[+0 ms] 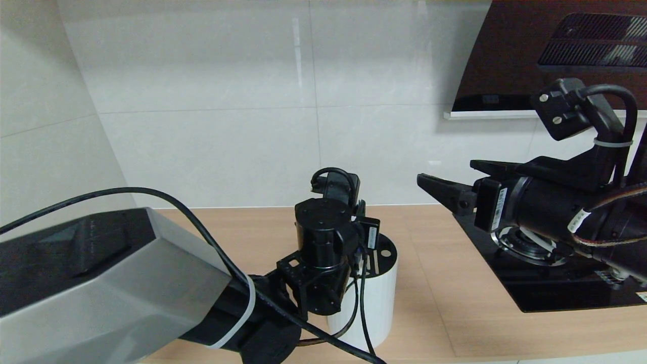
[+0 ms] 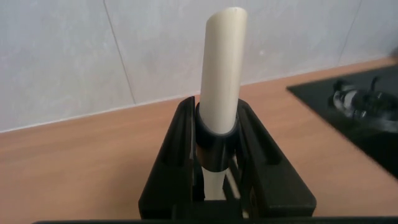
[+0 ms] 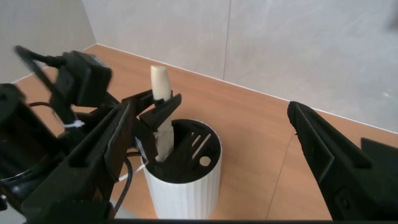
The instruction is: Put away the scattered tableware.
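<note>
Utensil (image 2: 222,68) upright — handle up, left gripper (image 2: 219,127)

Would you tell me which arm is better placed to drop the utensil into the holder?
Left, likely. The left gripper is shut on the cream utensil at the top of the white holder; the right gripper hangs open and empty nearer the stove.

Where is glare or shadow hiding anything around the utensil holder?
Head view: a glare streak sits on the wall tiles, clear of the white utensil holder. Right wrist view: its top is evenly lit, slots readable. Left wrist view: the cream handle is bright, not washed out, clamped in the left gripper.
</note>
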Motion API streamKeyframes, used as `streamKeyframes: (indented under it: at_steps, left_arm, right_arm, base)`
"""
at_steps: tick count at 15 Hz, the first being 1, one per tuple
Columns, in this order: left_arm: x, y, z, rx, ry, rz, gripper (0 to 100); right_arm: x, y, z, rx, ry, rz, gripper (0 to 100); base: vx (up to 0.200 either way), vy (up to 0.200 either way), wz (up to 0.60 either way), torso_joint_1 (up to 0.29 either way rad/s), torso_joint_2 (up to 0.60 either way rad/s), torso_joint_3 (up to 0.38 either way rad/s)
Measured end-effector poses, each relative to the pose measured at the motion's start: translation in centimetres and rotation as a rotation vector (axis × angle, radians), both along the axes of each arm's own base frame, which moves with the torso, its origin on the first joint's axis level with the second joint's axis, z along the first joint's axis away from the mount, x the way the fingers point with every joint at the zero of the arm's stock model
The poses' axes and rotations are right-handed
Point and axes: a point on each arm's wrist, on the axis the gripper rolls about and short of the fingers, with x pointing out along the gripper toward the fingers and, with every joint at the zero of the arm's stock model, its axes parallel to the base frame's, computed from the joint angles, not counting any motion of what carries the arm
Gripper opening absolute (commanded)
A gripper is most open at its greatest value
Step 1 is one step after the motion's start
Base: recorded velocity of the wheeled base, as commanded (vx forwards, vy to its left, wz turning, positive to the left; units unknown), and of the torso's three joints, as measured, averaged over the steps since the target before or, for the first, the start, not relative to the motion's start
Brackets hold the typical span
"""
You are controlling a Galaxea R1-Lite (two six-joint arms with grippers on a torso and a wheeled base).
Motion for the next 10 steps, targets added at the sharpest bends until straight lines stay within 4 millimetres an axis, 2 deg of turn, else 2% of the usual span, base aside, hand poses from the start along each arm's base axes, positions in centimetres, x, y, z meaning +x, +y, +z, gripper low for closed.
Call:
streamKeyframes:
  at_steps: [4,10]
  left_arm:
    - [0.0,0.0,-0.3,0.005,0.006,0.000,0]
    - [0.2,-0.2,-1.9,0.034,0.046,0.001,0]
  right_arm:
    - [0.0,0.1,-0.1,-0.003,0.002,0.002,100]
    - [0.1,0.1,-0.2,-0.005,0.005,0.002,100]
  base:
    - [0.000,0.000,0.00,0.000,0.00,0.000]
    - [0.000,0.000,0.00,0.000,0.00,0.000]
